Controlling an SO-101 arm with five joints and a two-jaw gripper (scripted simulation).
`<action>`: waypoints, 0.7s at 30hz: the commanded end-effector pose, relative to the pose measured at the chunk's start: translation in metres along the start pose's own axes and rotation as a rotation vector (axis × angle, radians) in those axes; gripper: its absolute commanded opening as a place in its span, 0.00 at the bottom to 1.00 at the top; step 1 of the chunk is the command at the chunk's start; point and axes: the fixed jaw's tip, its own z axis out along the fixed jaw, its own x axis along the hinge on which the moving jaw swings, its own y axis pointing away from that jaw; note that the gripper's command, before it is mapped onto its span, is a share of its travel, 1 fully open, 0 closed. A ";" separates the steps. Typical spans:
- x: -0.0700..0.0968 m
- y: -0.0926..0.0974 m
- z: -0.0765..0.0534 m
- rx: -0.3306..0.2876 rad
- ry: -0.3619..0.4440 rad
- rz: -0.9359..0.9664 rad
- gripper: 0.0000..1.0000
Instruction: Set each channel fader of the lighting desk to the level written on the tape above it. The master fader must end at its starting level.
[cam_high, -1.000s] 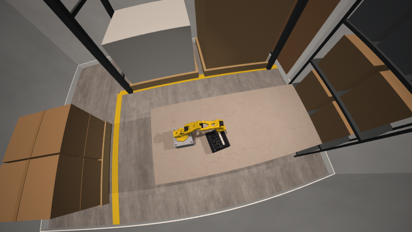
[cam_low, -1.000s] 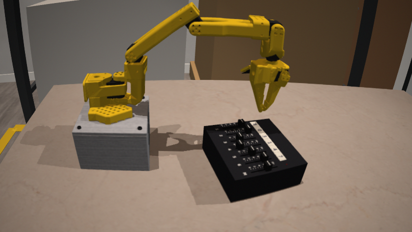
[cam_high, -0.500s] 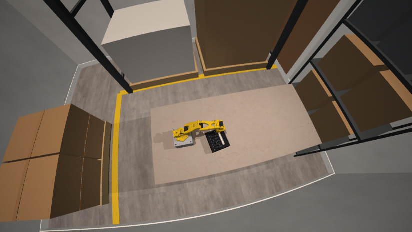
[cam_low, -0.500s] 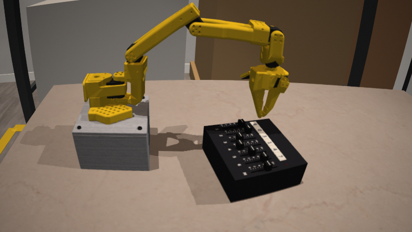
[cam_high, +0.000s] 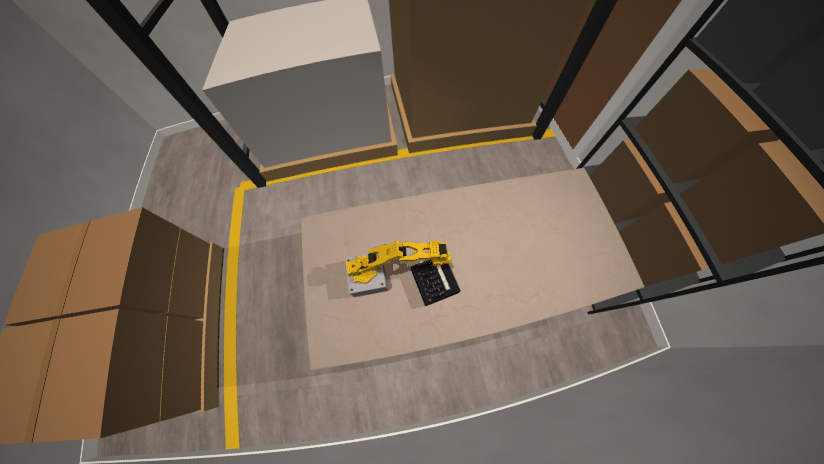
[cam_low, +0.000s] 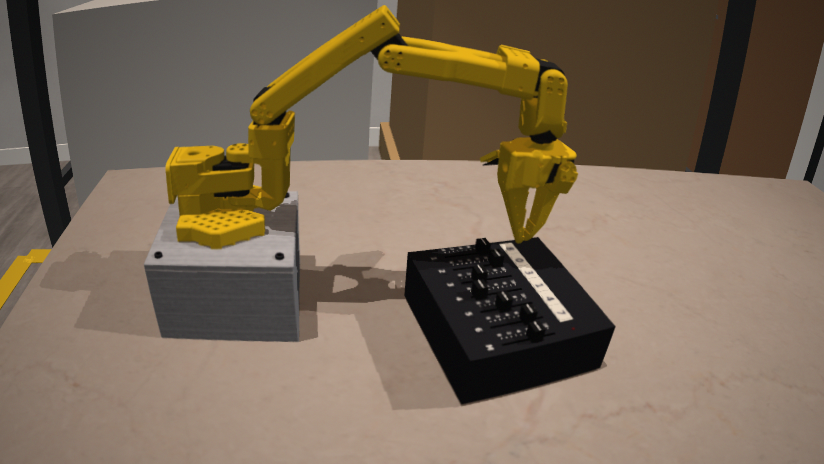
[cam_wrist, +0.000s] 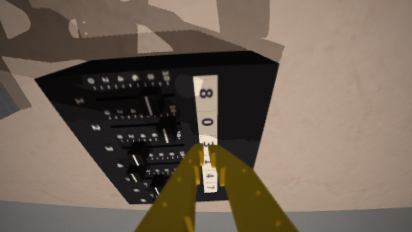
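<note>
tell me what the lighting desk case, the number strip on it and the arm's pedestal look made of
Lighting desk: looks like matte black plastic or painted metal; flat, no glare. Number strip: pale tape or paper, dark digits. Pedestal: grey block, faint grain, possibly brushed metal or painted wood, with dark screw heads on top.
</note>
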 end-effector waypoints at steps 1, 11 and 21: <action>0.000 0.004 0.006 -0.021 -0.008 -0.001 0.00; 0.000 0.005 0.010 -0.021 -0.008 -0.001 0.00; 0.000 0.004 0.008 -0.021 -0.008 -0.001 0.00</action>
